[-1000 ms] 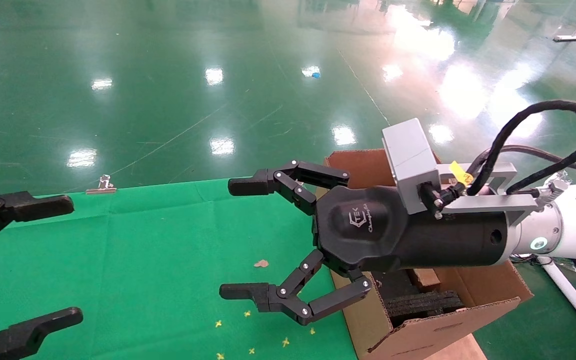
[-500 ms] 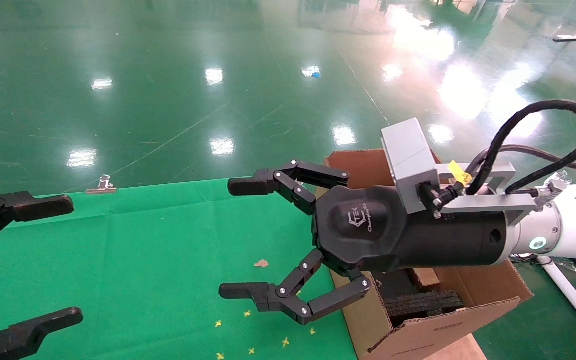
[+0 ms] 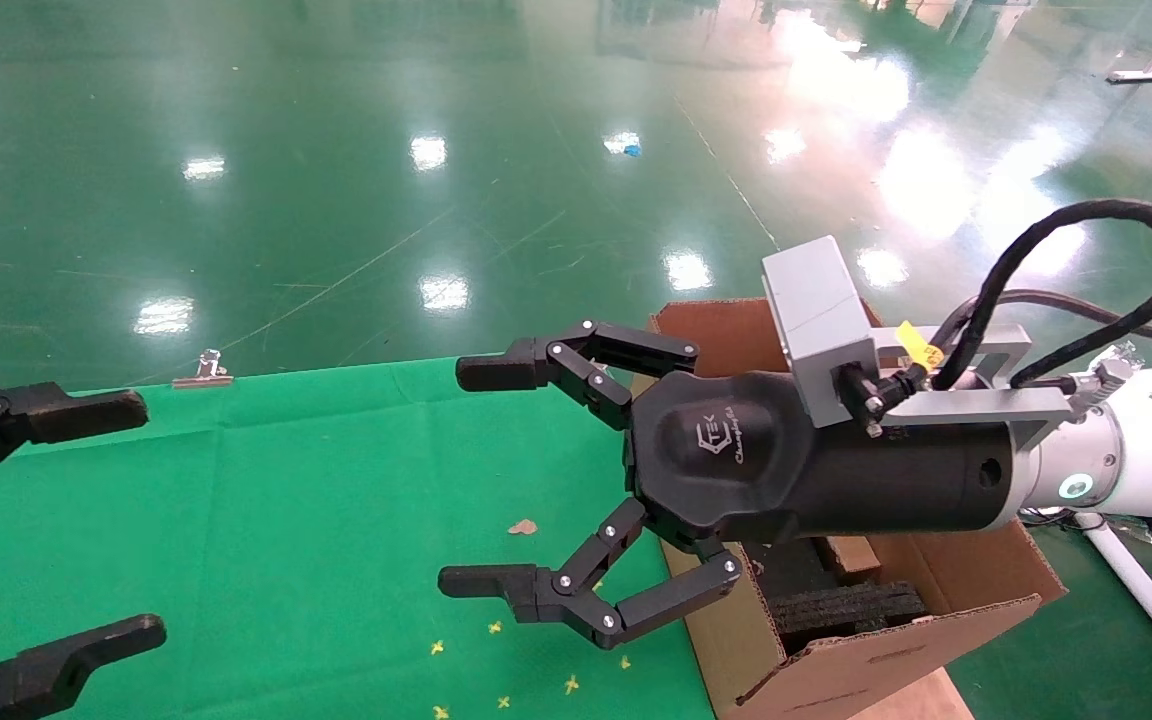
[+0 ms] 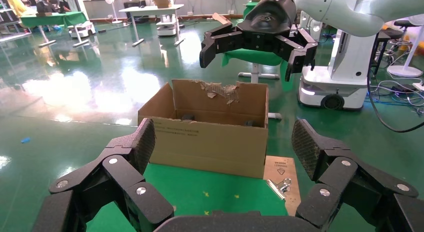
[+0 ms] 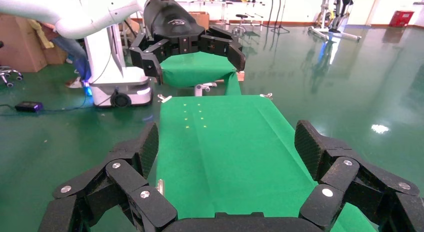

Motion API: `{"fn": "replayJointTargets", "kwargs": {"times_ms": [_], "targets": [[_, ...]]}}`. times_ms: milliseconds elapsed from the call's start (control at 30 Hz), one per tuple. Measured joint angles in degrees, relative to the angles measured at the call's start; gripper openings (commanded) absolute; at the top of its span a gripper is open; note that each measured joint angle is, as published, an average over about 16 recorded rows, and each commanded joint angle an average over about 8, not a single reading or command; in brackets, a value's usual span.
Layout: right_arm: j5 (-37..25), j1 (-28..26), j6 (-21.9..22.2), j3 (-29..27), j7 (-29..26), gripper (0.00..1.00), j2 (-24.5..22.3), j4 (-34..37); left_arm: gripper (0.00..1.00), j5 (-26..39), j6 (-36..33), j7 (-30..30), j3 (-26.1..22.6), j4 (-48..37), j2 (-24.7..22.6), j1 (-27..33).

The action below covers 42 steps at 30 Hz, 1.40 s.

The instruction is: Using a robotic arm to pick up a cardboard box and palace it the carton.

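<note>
My right gripper point(image 3: 471, 477) on its white robotic arm point(image 3: 1136, 450) is open and empty. It hovers above the green cloth, just left of the carton point(image 3: 866, 660). The carton is large and brown, with torn flap edges and black foam inserts point(image 3: 846, 605) inside. A small brown cardboard box point(image 3: 848, 556) shows inside the carton, mostly hidden under the gripper's body. My left gripper point(image 3: 136, 520) is open and empty at the table's left edge. In the left wrist view the carton point(image 4: 210, 137) faces my left gripper point(image 4: 223, 142), with the right gripper point(image 4: 256, 57) above it.
The green cloth point(image 3: 286, 500) covers the table. On it lie a small brown scrap point(image 3: 522, 526) and several yellow marks. A metal binder clip point(image 3: 202, 372) sits at the cloth's far edge; another point(image 4: 278, 184) lies beside the carton. Shiny green floor surrounds the table.
</note>
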<state>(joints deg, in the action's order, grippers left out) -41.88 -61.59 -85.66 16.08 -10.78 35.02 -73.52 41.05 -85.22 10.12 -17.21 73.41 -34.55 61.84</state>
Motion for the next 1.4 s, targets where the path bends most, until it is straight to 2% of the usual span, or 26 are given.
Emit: {"fn": "replayJointTargets", "kwargs": {"times_ms": [1400], "targets": [[0.0, -0.02, 0.0, 0.01, 0.0, 1.0, 0.0, 0.01, 1.0, 0.0, 0.0, 0.0, 0.0, 0.0, 0.0, 0.0]]}}
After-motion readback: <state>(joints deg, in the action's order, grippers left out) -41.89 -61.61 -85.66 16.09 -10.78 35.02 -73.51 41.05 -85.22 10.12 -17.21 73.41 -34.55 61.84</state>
